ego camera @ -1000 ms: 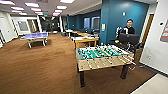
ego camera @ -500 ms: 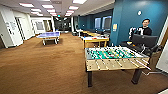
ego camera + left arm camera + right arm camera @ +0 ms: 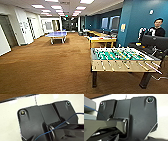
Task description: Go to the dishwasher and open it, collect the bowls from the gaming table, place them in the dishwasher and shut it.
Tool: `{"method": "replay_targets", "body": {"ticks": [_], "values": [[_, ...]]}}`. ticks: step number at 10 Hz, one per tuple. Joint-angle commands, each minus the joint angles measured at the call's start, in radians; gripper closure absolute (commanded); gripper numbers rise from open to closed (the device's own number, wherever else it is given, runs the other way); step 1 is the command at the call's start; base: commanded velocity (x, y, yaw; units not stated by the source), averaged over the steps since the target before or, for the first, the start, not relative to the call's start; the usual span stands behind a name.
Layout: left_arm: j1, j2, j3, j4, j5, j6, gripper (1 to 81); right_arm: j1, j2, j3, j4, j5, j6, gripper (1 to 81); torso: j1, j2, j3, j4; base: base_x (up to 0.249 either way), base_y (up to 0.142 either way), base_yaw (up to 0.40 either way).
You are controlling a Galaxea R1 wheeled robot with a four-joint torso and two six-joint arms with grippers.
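Observation:
The gaming table (image 3: 101, 39), with a yellow rim and a white top with red marks, stands at mid-distance on the right, beyond a table-football table. Bowls on it are too small to make out from here. The dishwasher is out of view. In both wrist views I see my own dark plates against a pale glossy surface.
A table-football table (image 3: 122, 58) with a green field stands close on the right. A person (image 3: 157, 28) with a control rig sits behind it by the teal wall. A blue table-tennis table (image 3: 57, 34) stands far back on the left. Brown carpet (image 3: 50, 67) stretches ahead.
The whole head view has shifted: the table-football table and the person sit further right and larger in the picture, so the camera has moved. Nothing in the room itself has moved.

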Motion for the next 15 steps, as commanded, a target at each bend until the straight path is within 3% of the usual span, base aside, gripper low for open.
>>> {"method": "replay_targets", "body": {"ticks": [1,3,15], "values": [[-0.048,-0.003,-0.002,0.005,0.047,0.006,1.0,0.045,0.003,-0.001,0.005,-0.047,-0.004,1.0,0.000,0.000,0.000,0.000,0.000,0.000,0.000],[-0.048,0.002,-0.001,-0.003,0.047,0.006,1.0,0.042,0.001,-0.001,0.005,-0.046,-0.004,1.0,0.000,0.000,0.000,0.000,0.000,-0.197,0.000],[-0.048,-0.004,-0.002,-0.008,0.045,-0.005,1.0,0.042,0.003,0.006,0.005,-0.046,-0.004,1.0,0.000,0.000,0.000,0.000,0.006,0.000,0.000]]}}
